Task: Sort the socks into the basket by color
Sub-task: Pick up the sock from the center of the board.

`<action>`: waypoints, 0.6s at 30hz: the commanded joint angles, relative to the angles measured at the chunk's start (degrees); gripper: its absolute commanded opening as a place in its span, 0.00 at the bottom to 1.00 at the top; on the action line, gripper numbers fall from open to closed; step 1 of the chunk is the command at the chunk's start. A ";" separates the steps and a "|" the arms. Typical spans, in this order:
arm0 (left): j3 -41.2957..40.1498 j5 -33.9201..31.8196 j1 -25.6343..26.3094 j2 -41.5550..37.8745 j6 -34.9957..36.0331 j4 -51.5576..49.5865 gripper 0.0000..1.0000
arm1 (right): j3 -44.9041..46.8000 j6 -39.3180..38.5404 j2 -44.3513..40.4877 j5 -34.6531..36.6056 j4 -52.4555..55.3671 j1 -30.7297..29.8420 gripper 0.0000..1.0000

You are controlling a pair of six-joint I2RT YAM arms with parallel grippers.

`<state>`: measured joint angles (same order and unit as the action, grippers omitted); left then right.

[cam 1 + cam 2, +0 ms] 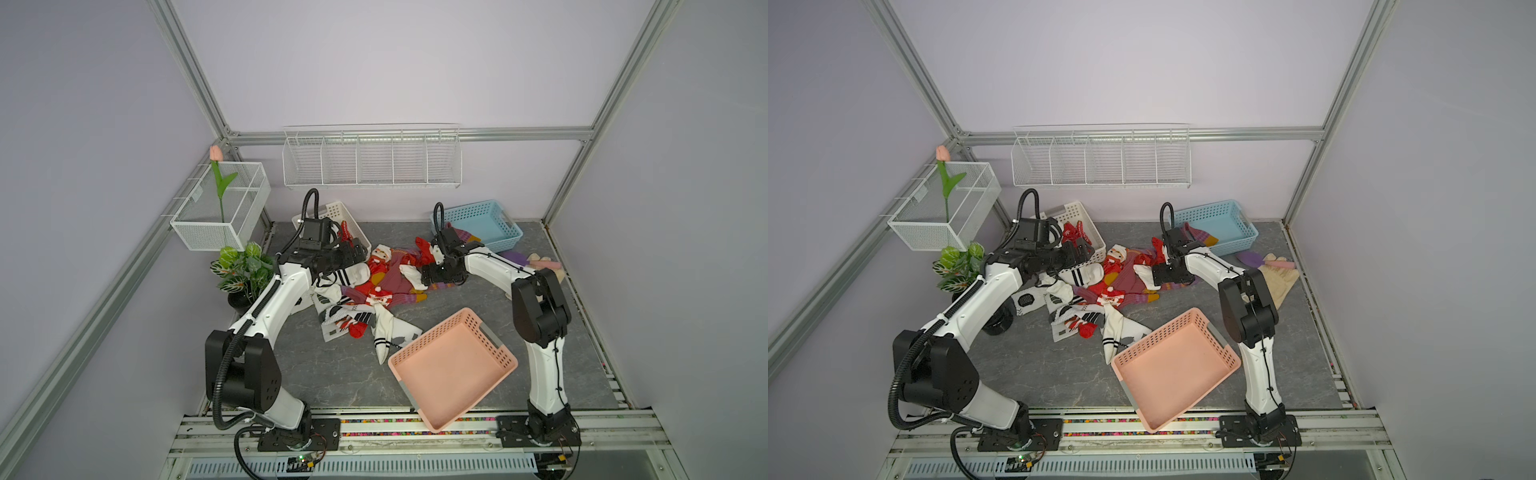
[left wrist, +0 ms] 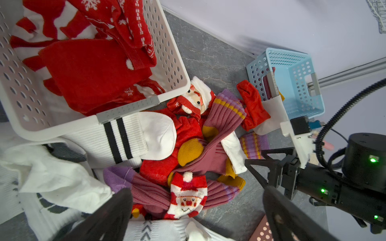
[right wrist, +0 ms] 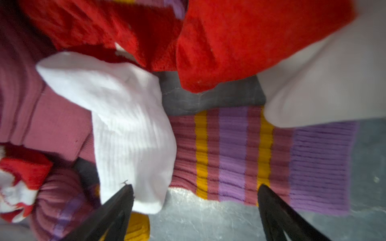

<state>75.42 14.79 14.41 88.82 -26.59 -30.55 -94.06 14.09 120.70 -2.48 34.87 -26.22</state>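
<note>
1. Firstly, we saw most of the socks point(image 1: 382, 291) in one mixed pile on the middle of the table point(image 1: 340, 374), between the two arms: red ones, white ones with black stripes, and purple-maroon ones with orange.
2. Some red socks point(image 2: 94, 68) lay inside the white basket point(image 1: 337, 208) at the back left, and one purple-maroon sock point(image 1: 465, 236) lay in the blue basket point(image 1: 473, 211) at the back right.
3. The pink basket point(image 1: 449, 374) stood at the front of the table, near the base of the right arm, with one corner over the table's front edge.
4. The left claw point(image 2: 196, 219) was wide open and held nothing. It hovered over the pile, just beside the white basket, and in the left wrist view a Santa sock point(image 2: 188, 196) lay under the gap of its jaws.
5. The right claw point(image 3: 196, 208) was wide open too, with nothing in its grip, low over the right side of the pile. A striped cuff point(image 3: 229, 154) of a purple-maroon sock lay in the gap, and one finger point(image 3: 119, 206) was at the edge of a white sock point(image 3: 129, 129); we could not tell if it touched.
6. Beige gloves point(image 1: 1281, 278) and a purple brush point(image 1: 1252, 258) lay near the right edge of the table, apart from the pile.
</note>
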 commanded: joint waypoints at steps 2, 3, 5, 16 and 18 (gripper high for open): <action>1.92 -1.04 0.78 -0.53 -0.44 -1.13 1.00 | 1.07 -1.28 -2.61 1.92 -0.47 1.29 0.95; 2.18 -1.06 0.96 -0.40 -0.48 -1.19 1.00 | 1.58 -1.63 -2.64 2.59 -1.02 1.33 0.95; 2.61 -1.09 1.20 -0.10 -0.46 -1.49 1.00 | -0.25 -2.37 -0.90 3.57 1.01 1.35 0.95; 3.22 -1.10 1.39 -0.04 -1.19 -1.41 1.00 | -0.04 -4.63 4.91 9.42 1.21 0.06 0.98; 3.41 -1.04 1.32 0.13 -1.27 -1.36 1.00 | 0.53 -4.72 5.66 9.68 1.12 -0.08 0.99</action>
<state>76.73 14.35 15.55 88.82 -27.35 -31.05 -94.83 10.85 125.14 5.10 35.27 -25.65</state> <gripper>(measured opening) 0.996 0.987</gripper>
